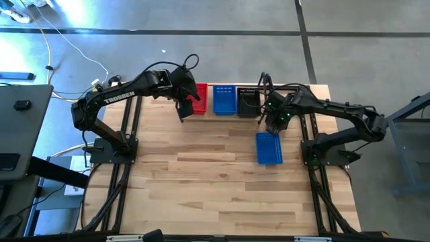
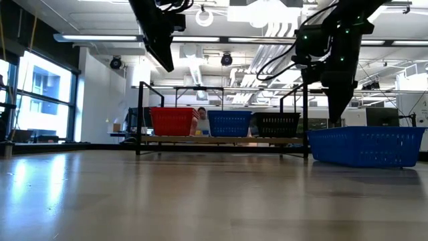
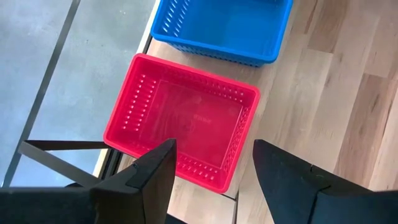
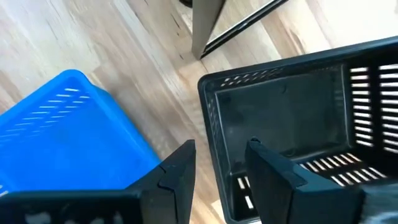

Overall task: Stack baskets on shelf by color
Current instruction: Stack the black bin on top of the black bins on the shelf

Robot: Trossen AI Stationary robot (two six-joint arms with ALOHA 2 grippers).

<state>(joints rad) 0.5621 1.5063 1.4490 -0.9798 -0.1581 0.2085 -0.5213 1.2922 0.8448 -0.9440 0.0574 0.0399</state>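
On the shelf [image 1: 228, 115] sit red [image 1: 199, 99], blue [image 1: 224, 99] and black baskets [image 1: 248, 101]. A loose blue basket [image 1: 269, 148] lies on the desk just before the shelf. The right pincer [image 1: 272, 125] hangs released between them, empty; the left pincer [image 1: 183, 111] gapes above the red. Next, likely: grip a black basket and lift it.

Five baskets — one red [image 1: 199, 98], two blue [image 1: 224, 99] [image 1: 269, 148], two black [image 1: 248, 102] (three on the shelf [image 2: 221, 140]).

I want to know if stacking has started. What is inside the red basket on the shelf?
The red basket looks empty: its bare red floor shows. The left tool hangs open above it, its fingers covering part of the near rim. Baskets nested underneath cannot be seen.
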